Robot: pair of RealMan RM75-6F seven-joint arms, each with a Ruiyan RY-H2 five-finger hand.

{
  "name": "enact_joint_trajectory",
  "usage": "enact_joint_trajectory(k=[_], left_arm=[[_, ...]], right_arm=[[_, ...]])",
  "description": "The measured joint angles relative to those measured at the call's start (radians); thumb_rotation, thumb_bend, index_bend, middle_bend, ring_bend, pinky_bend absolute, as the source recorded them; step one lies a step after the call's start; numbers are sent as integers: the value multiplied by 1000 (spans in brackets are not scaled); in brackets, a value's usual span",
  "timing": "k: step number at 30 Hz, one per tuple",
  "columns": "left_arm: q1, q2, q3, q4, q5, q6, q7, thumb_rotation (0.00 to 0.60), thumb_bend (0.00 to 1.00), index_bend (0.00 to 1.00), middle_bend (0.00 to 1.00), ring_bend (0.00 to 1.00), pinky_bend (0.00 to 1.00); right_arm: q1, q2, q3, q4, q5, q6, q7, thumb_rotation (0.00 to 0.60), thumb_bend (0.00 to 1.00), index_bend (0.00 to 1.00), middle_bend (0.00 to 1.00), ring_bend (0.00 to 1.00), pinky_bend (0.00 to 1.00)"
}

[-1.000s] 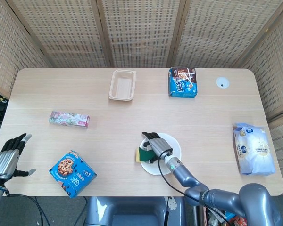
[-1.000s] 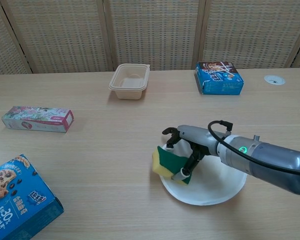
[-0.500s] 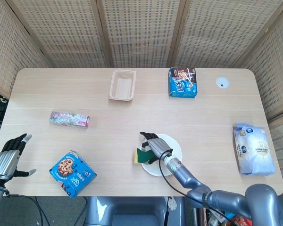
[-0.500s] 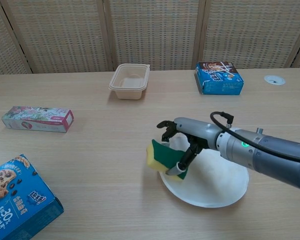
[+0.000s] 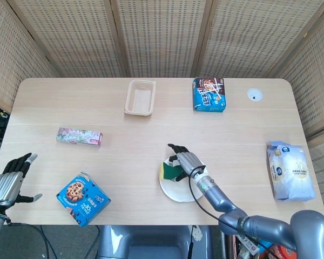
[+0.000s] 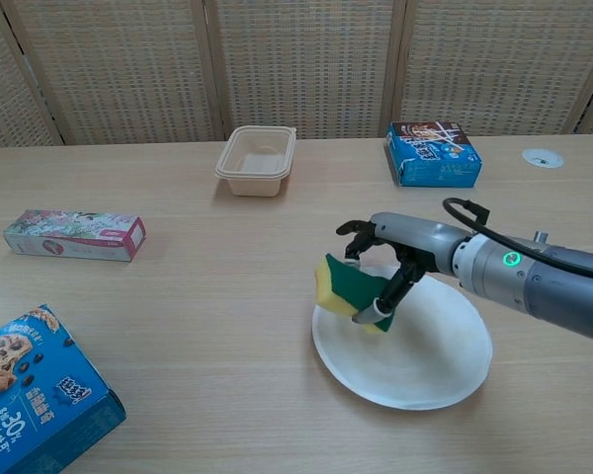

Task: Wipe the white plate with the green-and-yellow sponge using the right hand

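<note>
While right hand (image 6: 395,259) fingers (image 6: 376,314) grip sponge (image 6: 348,289) (tilted) over plate (image 6: 425,365) left rim, left hand (image 5: 8,181) fingers spread, empty.

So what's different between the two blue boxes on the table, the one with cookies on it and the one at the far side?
The cookie box lies at the near left edge, turned askew to the table's edges; the far blue box lies squarely beyond the white plate. The cookie box shows round chocolate-chip cookies; the far blue box shows a brown-and-white picture, its details too small to tell. Both lie flat, untouched by either hand.
</note>
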Motion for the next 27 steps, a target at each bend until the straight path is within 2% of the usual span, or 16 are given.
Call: enact_joint_trajectory(k=[10, 17, 27], left_arm=[[-3, 0, -2, 3, -8, -6, -2, 600, 0, 0, 0, 0, 0], [-3, 1, -1, 4, -9, -8, -6, 600, 0, 0, 0, 0, 0], [-2, 0, 1, 2, -6, -6, -2, 600, 0, 0, 0, 0, 0]], right_arm=[[-16, -40, -32, 88, -19, -30, 42, 600, 659, 679, 1, 0, 0], [-32, -64, -43, 163, -61, -52, 119, 600, 659, 679, 0, 0, 0], [-50, -70, -50, 195, -107, -65, 182, 600, 658, 679, 0, 0, 0]])
